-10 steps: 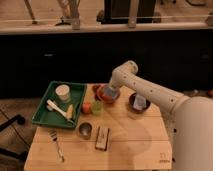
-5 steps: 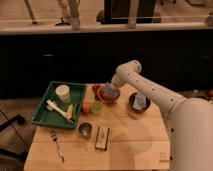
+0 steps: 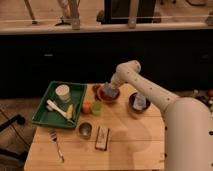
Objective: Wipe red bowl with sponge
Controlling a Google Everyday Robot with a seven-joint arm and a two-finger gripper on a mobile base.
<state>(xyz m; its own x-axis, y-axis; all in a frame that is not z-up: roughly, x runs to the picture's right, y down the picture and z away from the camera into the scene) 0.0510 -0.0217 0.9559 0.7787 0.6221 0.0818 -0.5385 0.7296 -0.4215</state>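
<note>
White robot arm reaching over wooden table (image 3: 130, 145), gripper (image 3: 110, 91) lowered into small round orange-red bowl (image 3: 102, 96) near table's back edge, fingers closed on small pale blue square sponge (image 3: 111, 88) inside that bowl, dark brown-black bowl (image 3: 132, 106) just right, green plastic tray (image 3: 44, 106) left

dim, warm (dark backdrop (image 3: 50, 57)) | pincer (image 3: 111, 91) at red bowl (image 3: 116, 96)

Hand (image 3: 112, 86) and sponge (image 3: 110, 90) inside red bowl (image 3: 102, 95) on wooden table (image 3: 135, 142).
</note>
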